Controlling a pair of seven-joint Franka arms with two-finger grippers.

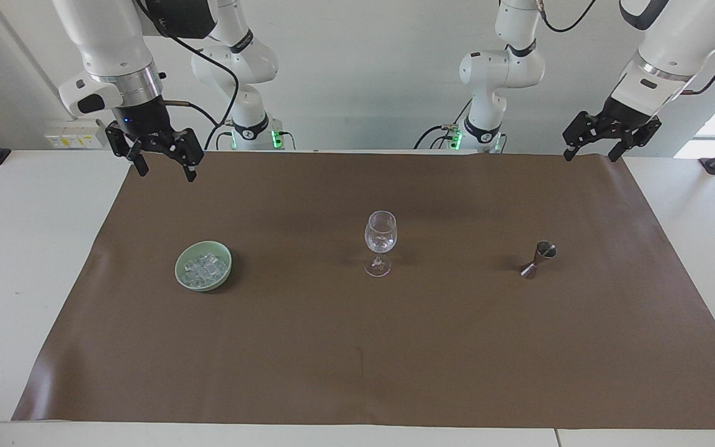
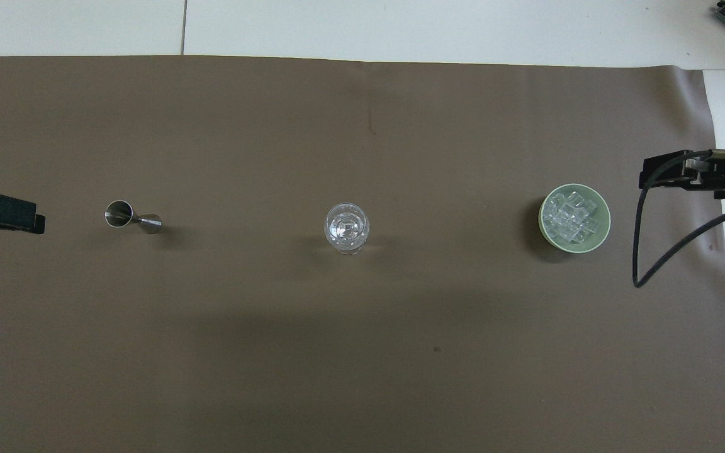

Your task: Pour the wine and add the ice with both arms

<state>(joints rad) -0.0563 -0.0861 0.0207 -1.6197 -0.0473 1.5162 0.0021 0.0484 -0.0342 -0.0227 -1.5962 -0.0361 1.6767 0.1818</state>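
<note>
A white desk (image 1: 16, 261) carries a large brown mat (image 1: 357, 347). The two white arms hang raised over the mat, one at each end. The right gripper (image 1: 162, 162) holds nothing, its fingers spread apart. The left gripper (image 1: 590, 148) also holds nothing, its fingers spread apart. Three things stand in a row across the mat. Toward the right arm's end sits a pale green bowl (image 1: 203, 266) holding the ice (image 1: 206, 268), a heap of small clear cubes. A wine glass (image 1: 380, 242) stands upright in the middle. A small metal jigger (image 1: 539, 259) stands toward the left arm's end.
</note>
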